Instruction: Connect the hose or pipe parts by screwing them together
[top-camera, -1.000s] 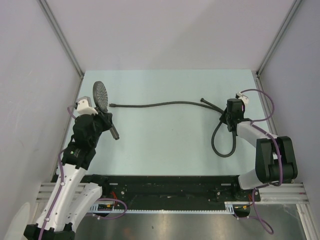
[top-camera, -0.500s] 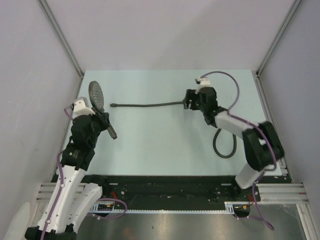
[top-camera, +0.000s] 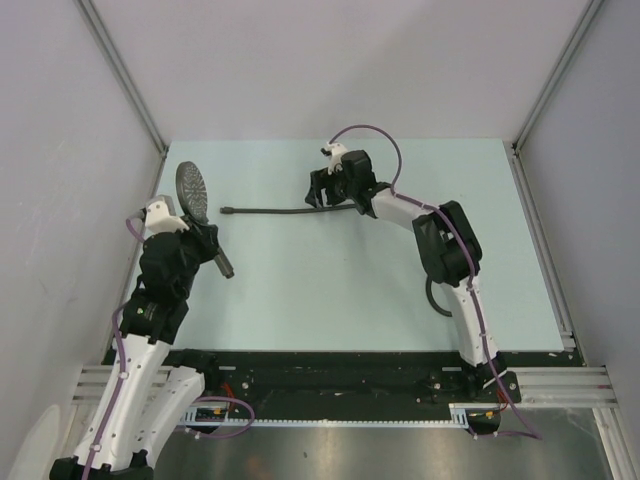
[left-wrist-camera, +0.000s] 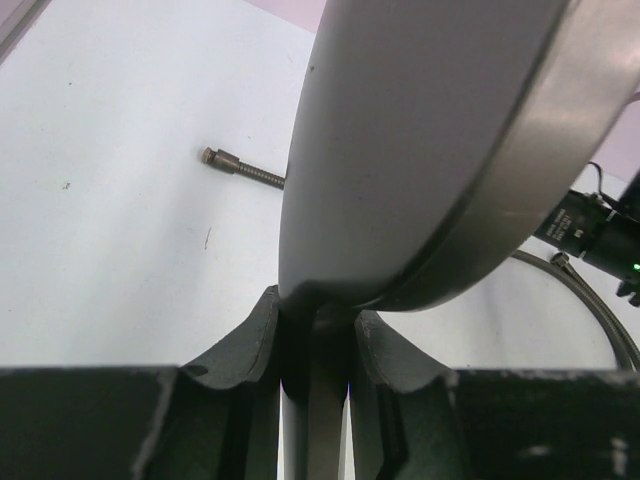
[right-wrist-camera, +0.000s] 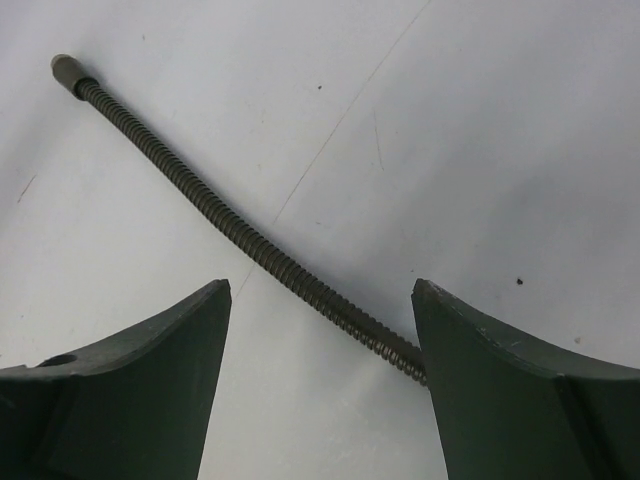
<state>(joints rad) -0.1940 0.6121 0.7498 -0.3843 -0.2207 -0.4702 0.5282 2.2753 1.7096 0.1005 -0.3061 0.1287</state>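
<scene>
The left end effector (top-camera: 207, 243) is clamping the straight handle of the shower head (top-camera: 193, 190) at the left edge of the pale surface (top-camera: 330, 290). In the left wrist view its fingers (left-wrist-camera: 255, 350) are pressing tight on either side of the handle. The curved grey body of the shower head (left-wrist-camera: 420, 130) is filling most of that view above them. From overhead, the round dotted face is pointing up and toward the far left corner, while the free end of the handle is sticking out toward the near side, past the grip.

The hose (top-camera: 270, 210) is lying flat on the far half of the surface. Its small end fitting (top-camera: 227, 209) is resting a little to the right of the shower head, near it but not touching. From there the hose is running rightward, passing under the right end effector (top-camera: 318, 192). It then disappears behind the right arm, and a dark loop of it (top-camera: 435, 295) is showing beside that arm's elbow.

The right arm is stretching well across toward the far middle, a purple cable (top-camera: 370, 130) arching over its wrist. Its end effector (right-wrist-camera: 320, 300) is standing open, fingers (right-wrist-camera: 130, 390) spread wide and gripping nothing. The ribbed hose (right-wrist-camera: 250, 243) is crossing diagonally on the surface between them and slipping behind the right-hand finger. Its end fitting (right-wrist-camera: 65, 66) is lying clear in the upper left of the right wrist view.
</scene>
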